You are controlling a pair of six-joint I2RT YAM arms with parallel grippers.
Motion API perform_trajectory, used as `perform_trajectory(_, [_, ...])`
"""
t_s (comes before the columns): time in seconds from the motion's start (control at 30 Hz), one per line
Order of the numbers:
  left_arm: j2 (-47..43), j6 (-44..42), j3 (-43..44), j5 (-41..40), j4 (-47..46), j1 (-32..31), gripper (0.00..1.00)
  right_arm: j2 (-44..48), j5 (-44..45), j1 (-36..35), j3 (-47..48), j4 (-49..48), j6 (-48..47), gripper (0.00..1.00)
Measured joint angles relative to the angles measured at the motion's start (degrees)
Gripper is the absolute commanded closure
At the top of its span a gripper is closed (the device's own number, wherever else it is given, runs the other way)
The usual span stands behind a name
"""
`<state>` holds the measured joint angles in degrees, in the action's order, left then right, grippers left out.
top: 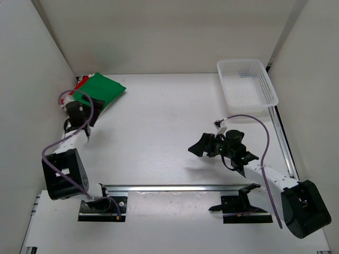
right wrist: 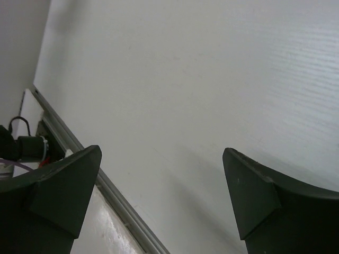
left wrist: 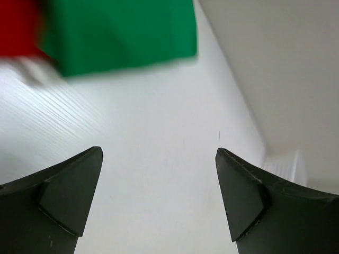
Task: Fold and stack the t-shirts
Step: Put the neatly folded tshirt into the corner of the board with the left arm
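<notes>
We saw the folded green cloth t-shirt (top: pixel 103 90) topping the bright red cloth shirt (top: pixel 79 85) in the white bench's (top: pixel 159 121) far-left corner. Left and right jaws stood apart, empty. We judged stacking nearly done; next, ease the left arm (top: pixel 79 114) clear without snagging.

A: Is there any word, number or brand that you can read here?

B: No, I find none in the three views.

A: Not even on the green t-shirt (top: pixel 103 89) or on the basket (top: pixel 251 103)?

B: Both look plain. The small marks on the arms are too little to read.
</notes>
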<state>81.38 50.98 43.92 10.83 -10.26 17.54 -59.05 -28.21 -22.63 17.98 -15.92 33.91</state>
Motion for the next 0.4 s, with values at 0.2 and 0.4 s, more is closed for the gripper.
perform_trajectory(0.2, [-3.7,-6.6,-3.0,-1.6,3.8,-23.3,0.01,0.0,4.9,-4.1,-0.4,4.7,-2.6,0.01])
perform_trajectory(0.4, [-9.3,-11.6,-7.5,-4.0,6.0,-30.1,0.01,-0.2,5.8,-4.3,-2.8,6.0,-3.4,0.01])
